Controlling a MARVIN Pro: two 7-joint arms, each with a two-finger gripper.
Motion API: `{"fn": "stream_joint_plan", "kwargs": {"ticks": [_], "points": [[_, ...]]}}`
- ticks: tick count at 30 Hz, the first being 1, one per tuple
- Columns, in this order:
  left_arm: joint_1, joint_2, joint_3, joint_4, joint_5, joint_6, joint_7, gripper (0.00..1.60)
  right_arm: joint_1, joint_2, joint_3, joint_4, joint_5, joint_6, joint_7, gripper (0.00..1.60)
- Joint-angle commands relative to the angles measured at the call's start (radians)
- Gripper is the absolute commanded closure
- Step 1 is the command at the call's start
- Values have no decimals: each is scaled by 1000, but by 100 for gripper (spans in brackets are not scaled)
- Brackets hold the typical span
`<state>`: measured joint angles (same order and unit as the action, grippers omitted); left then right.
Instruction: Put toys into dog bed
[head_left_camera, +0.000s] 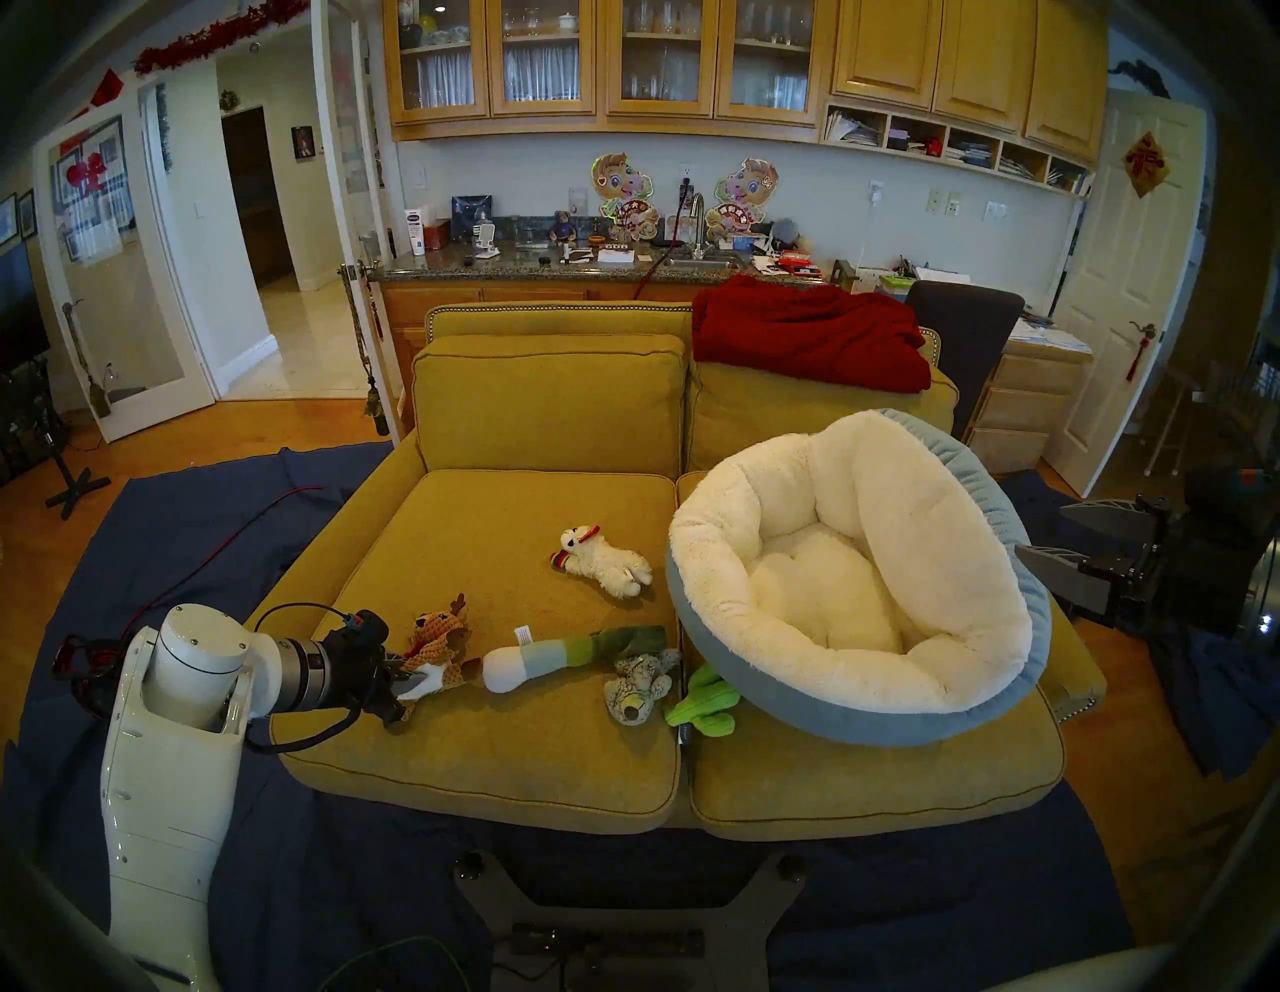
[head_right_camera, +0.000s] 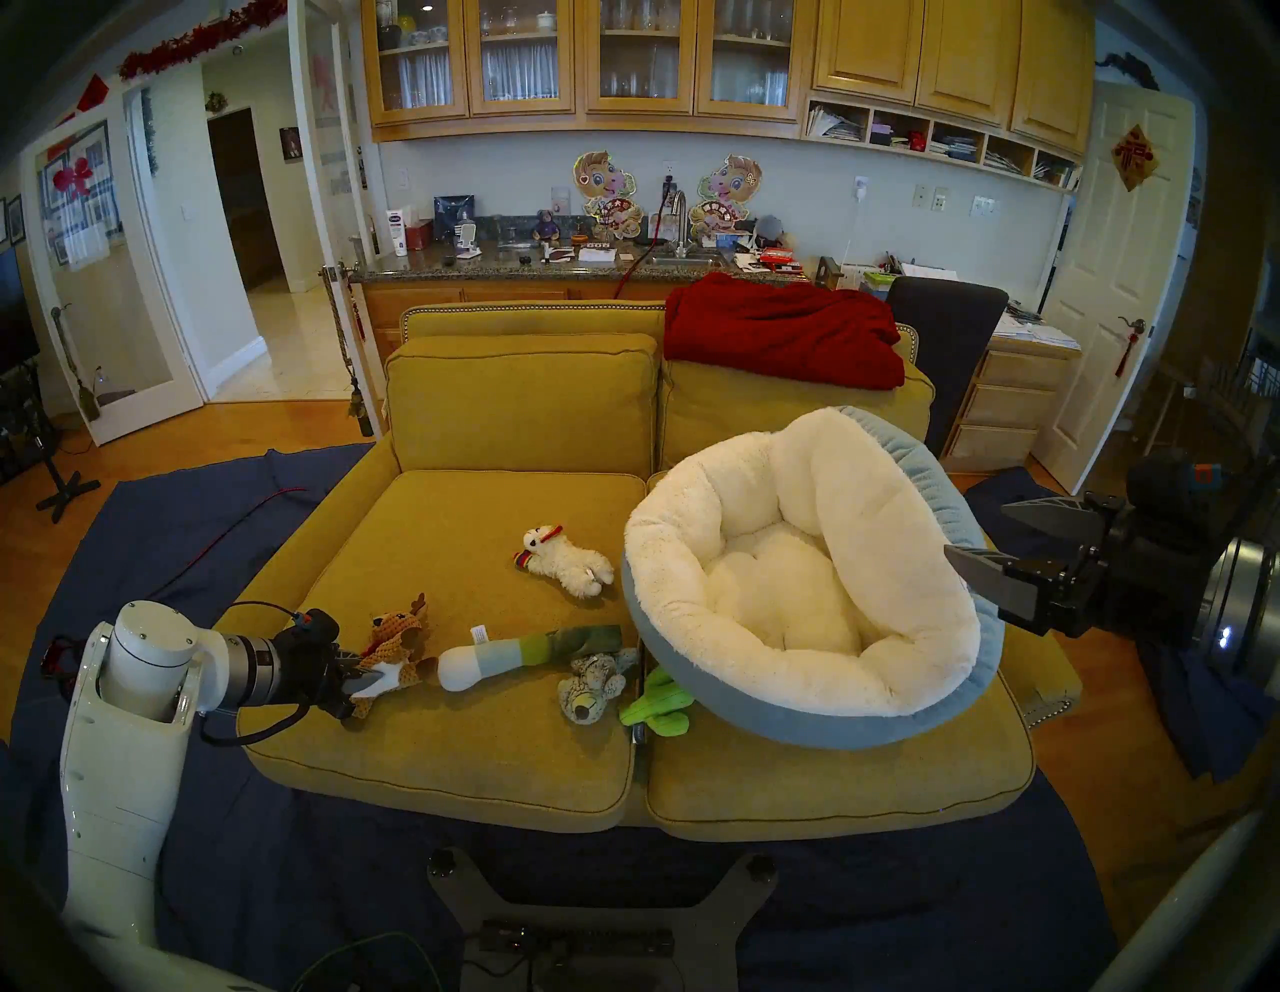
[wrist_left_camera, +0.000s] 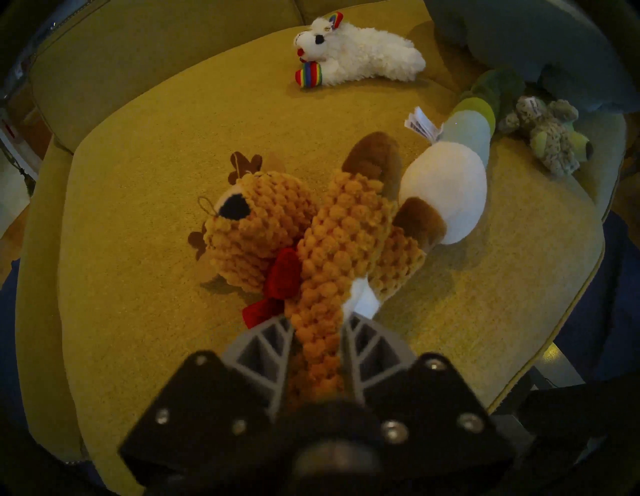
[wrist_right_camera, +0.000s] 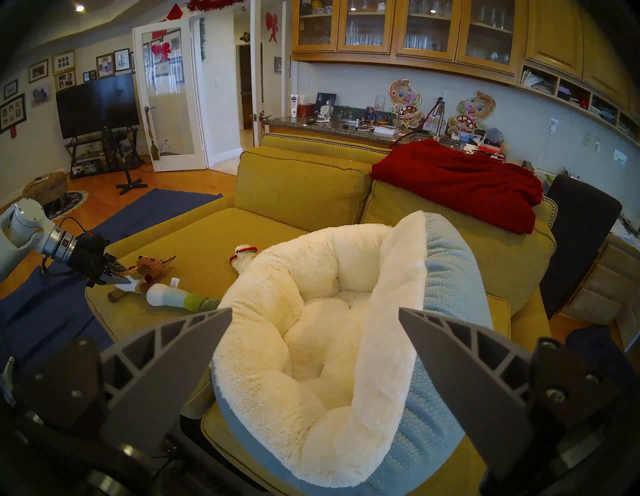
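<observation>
Several plush toys lie on the left seat of the yellow sofa. My left gripper (head_left_camera: 415, 682) (wrist_left_camera: 317, 318) is shut on a limb of the brown knitted animal (head_left_camera: 436, 641) (wrist_left_camera: 332, 242), which rests on the cushion. To its right lie the white-green leek (head_left_camera: 554, 658), the grey mottled animal (head_left_camera: 637, 682) and the green cactus (head_left_camera: 703, 703), which is partly under the bed's rim. The white lamb (head_left_camera: 609, 554) lies farther back. The dog bed (head_left_camera: 970, 665), cream inside and light blue outside, sits tilted on the right seat and holds no toys. My right gripper (head_left_camera: 1039, 532) (wrist_right_camera: 315, 310) hangs open by its right rim.
A red blanket (head_left_camera: 810, 332) drapes over the sofa back on the right. A dark chair (head_left_camera: 963, 332) stands behind the sofa's right end. A cluttered counter (head_left_camera: 554, 267) runs behind the sofa. A blue cloth (head_left_camera: 208, 526) covers the floor around it.
</observation>
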<state>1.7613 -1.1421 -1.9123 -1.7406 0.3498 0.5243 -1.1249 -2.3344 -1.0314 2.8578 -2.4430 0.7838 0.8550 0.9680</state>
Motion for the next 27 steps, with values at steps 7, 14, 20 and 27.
{"fn": "stream_joint_plan", "kwargs": {"ticks": [7,14,20,27], "points": [[-101,12,-81,-79,-60,15,-3,160,2,2,6,0,0,-1,0,0],[-167,68,-117,-177,-115,25,-3,160,2,1,4,0,0,-1,-1,0],[-192,106,-88,-238,-182,36,5,160,3,1,4,0,-1,-1,-1,0],[-263,83,36,-299,-224,61,34,160,3,1,4,0,-1,-1,-1,0]]}}
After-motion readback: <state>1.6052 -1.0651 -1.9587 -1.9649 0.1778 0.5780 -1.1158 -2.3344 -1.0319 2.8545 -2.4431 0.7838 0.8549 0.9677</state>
